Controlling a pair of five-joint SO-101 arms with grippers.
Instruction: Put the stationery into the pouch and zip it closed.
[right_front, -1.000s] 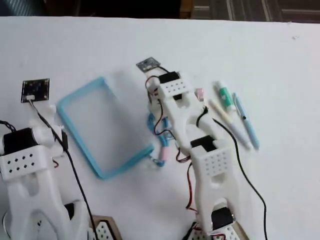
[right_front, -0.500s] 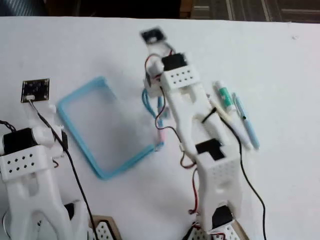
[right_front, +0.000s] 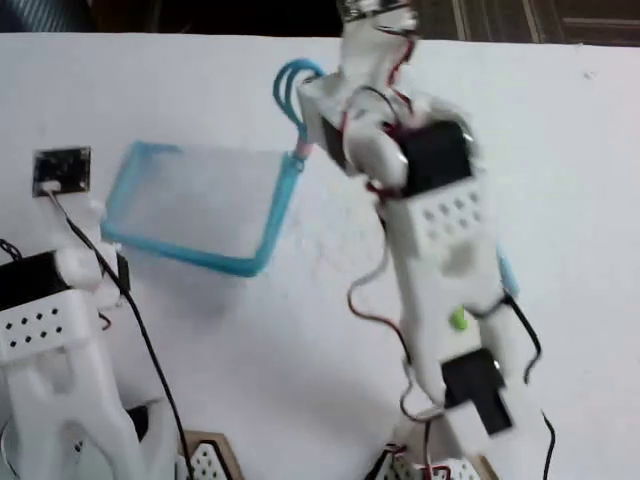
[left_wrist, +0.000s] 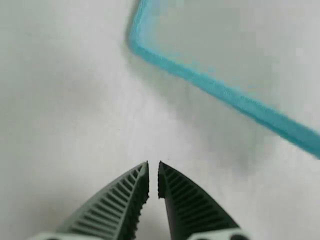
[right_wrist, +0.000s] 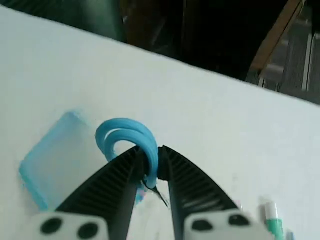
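Blue-rimmed translucent pouch, looped blue strap

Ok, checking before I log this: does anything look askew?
Yes: the pouch is tilted, one corner hoisted by its blue loop in the right arm's jaws, rather than lying flat.

Pouch and blue loop now higher, seemingly off the table, with right gripper.

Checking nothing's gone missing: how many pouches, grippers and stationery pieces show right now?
Pouch: 1
Grippers: 2 (left gripper, right gripper)
Stationery: 2 (marker, blue pen); the arm may hide more
Total: 5
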